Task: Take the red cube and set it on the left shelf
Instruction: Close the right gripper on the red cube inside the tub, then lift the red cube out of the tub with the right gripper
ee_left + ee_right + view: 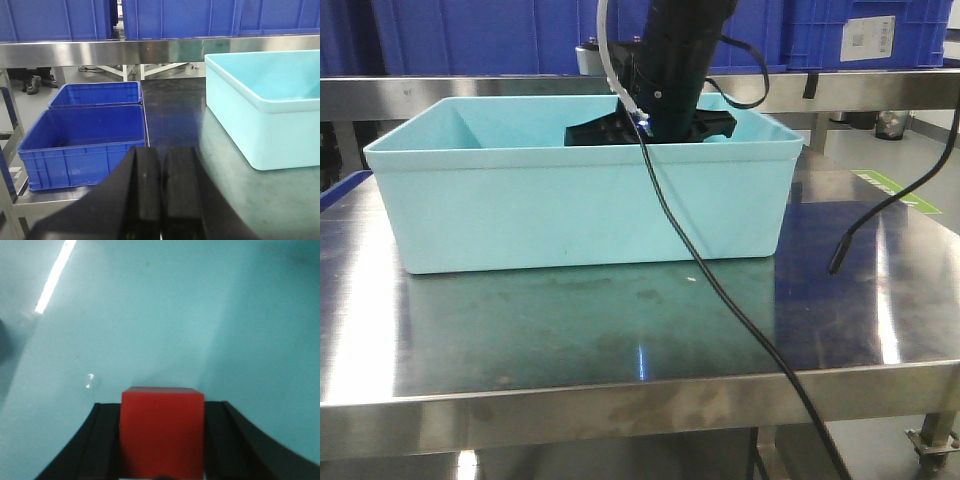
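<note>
**Red cube gripped, down inside the tub**

Red cube (162,432) fills the bottom of the right wrist view. It is squeezed between the two dark fingers (107,440) of the right claw (162,412), one pressed to each flank. That is a clamp, tight enough by the look of it to carry the cube without slipping. Around it there is only the floor of the pale turquoise tub (150,315); whether the cube rests on that floor or hangs just clear, I cannot tell. From the front, the right arm (675,60) plunges steeply over the rim, and the tub wall hides the cube there. The tub sits on the steel bench (620,330). Off to the side, the left claw (161,190) hovers with its fingers together, holding nothing. It faces the left shelf (75,52) and its blue crates (85,145). My read: the grasp is made, and the lift and the carry leftward are yet to come.
</note>
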Robot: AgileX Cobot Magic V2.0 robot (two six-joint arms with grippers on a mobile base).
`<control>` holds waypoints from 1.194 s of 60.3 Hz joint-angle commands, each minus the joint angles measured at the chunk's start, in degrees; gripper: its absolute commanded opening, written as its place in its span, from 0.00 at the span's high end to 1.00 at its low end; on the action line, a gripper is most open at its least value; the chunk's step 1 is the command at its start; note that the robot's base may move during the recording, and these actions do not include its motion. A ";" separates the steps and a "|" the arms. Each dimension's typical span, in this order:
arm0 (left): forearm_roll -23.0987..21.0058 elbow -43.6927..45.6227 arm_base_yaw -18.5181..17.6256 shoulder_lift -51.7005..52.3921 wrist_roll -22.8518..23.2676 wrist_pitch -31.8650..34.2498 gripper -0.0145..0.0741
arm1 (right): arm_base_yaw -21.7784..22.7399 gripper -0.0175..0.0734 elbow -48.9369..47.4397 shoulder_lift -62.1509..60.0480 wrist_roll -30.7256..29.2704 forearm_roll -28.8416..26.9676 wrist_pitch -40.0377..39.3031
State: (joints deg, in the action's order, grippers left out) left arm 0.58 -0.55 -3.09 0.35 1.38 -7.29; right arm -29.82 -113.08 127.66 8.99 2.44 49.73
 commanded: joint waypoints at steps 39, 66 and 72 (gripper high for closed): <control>-0.22 -1.32 -0.25 0.85 0.05 5.03 0.72 | 0.18 0.66 7.33 -32.88 -4.22 0.71 1.32; -0.22 -1.32 -0.25 0.85 0.05 5.03 0.72 | 0.18 0.66 51.65 -68.60 -4.21 0.71 -21.83; -0.22 -1.32 -0.25 0.85 0.05 5.03 0.72 | 0.18 0.66 60.31 -76.34 -4.21 0.71 -25.39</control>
State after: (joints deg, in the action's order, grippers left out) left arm 0.58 -0.55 -3.09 0.35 1.38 -7.29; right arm -29.86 -57.53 58.32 5.46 2.44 32.57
